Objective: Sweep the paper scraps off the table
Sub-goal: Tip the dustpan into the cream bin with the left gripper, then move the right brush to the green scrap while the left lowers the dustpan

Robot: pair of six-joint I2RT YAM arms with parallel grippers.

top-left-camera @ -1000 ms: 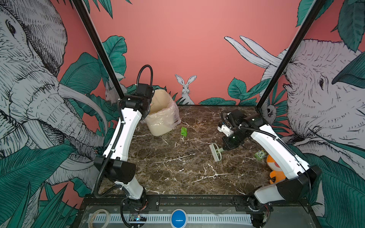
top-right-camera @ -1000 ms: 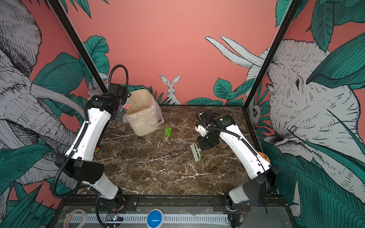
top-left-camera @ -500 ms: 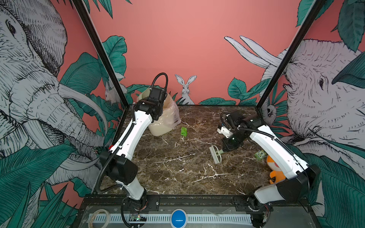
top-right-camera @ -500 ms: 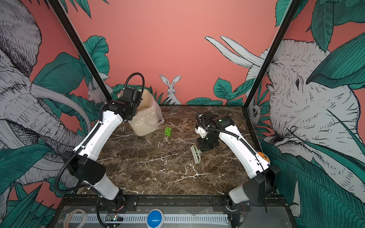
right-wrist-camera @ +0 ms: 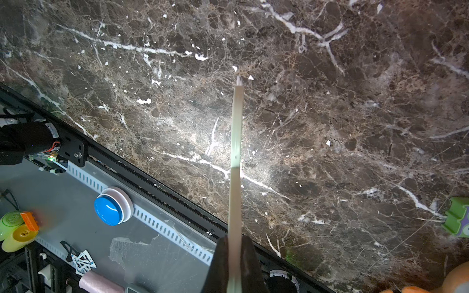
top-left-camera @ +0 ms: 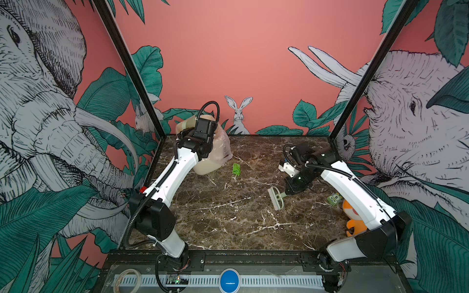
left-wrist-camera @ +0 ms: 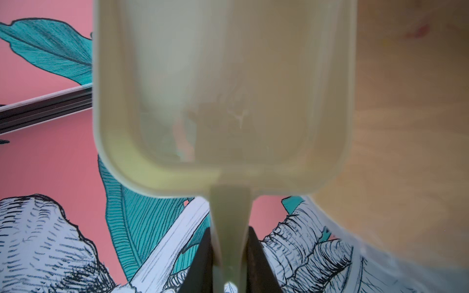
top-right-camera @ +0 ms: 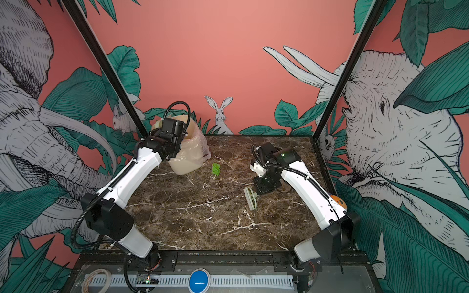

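Note:
One bright green paper scrap (top-left-camera: pixel 236 169) (top-right-camera: pixel 216 169) lies on the dark marble table (top-left-camera: pixel 228 223), between the two arms. My left gripper (left-wrist-camera: pixel 229 243) is shut on the handle of the pale green dustpan (left-wrist-camera: pixel 223 101), raised at the mouth of the beige bin (top-left-camera: pixel 215 154) at the back left. What lies in the pan is too blurred to tell. My right gripper (top-left-camera: pixel 289 192) (right-wrist-camera: pixel 234 248) is shut on the handle of a pale green brush (top-left-camera: pixel 276 200) (top-right-camera: pixel 251 200), whose head sits low at the table right of the scrap. The brush (right-wrist-camera: pixel 236 142) shows edge-on in the right wrist view.
The bin (top-right-camera: pixel 190 152) has a clear plastic liner. An orange plush toy (top-left-camera: pixel 352 218) and a small green block (top-left-camera: pixel 334 199) (right-wrist-camera: pixel 456 220) sit at the right edge, under the right arm. A blue button (top-left-camera: pixel 229 280) sits below the front frame.
My left gripper has turned, keeping the dustpan at the bin's mouth. The right arm and brush have barely moved. The green scrap stays put.

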